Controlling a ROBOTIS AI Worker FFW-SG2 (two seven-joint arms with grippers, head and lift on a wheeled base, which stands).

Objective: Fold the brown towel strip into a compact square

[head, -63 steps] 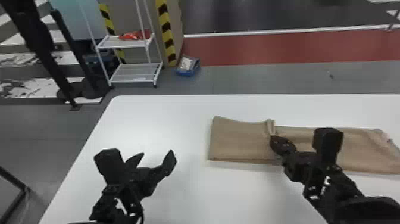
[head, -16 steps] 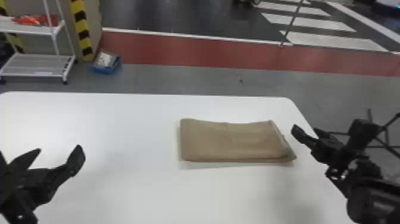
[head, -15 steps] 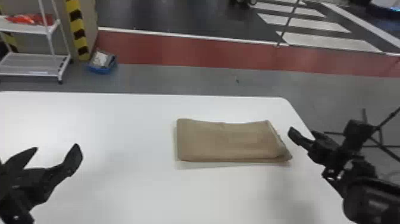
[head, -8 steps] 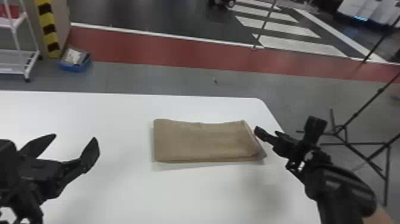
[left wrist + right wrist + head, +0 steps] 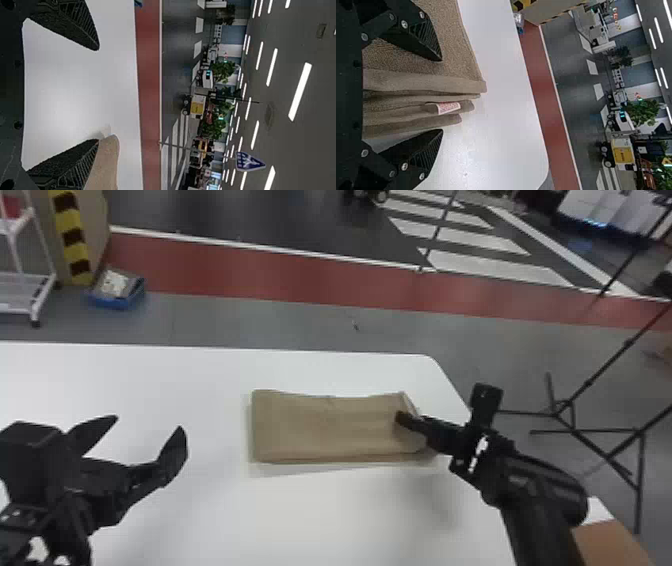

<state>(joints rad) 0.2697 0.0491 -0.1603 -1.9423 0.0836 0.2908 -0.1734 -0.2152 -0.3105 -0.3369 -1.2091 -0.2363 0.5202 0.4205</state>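
The counter (image 5: 350, 515) is a smooth white slab with a rounded far corner, and on it, near its right edge, lies the brown towel (image 5: 330, 430), folded into a flat, soft-napped oblong. Its right end shows stacked layers with blunt, rounded folds. The left hand (image 5: 148, 423) is wide, with nothing between its tapering black fingers, above the counter to the left of the towel. The right hand (image 5: 407, 421) is at the towel's right end, spread wide, ribbed pads (image 5: 427, 37) on either side of the folds; I cannot tell whether they touch the cloth. A small white label (image 5: 449, 107) with red markings pokes from the layers.
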